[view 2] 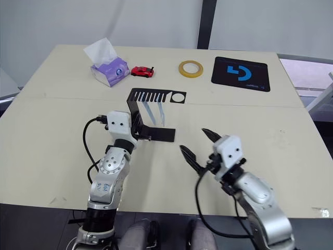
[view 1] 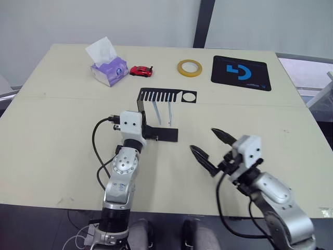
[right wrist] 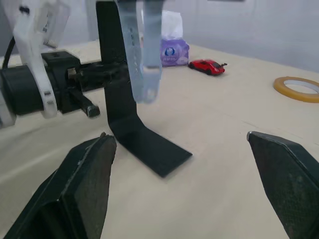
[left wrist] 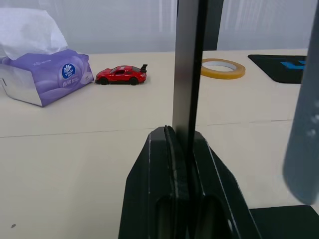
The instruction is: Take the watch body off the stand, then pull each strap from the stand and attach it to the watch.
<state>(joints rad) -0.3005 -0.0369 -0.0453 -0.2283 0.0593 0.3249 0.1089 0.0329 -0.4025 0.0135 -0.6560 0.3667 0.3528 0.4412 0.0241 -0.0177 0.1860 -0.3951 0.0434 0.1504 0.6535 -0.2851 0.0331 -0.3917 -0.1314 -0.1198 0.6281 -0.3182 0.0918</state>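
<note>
Straps (view 1: 162,112) hang side by side from the comb slots at the top of the stand (view 1: 166,96), long axes vertical, lower ends free above the stand's foot. No watch body can be made out on the stand or the table (view 1: 62,135). The left gripper (left wrist: 182,149) is pinched tight on the stand's upright back plate, bracing it from the side away from the open face. The right gripper (view 1: 212,147) hovers over the table with its fingers spread wide and empty, near the stand's foot, on the open side. From its fingers the straps lie ahead and higher, so the right arm is the free one for a pull, and I judge it must rise and close in across a strap's flat width.
</note>
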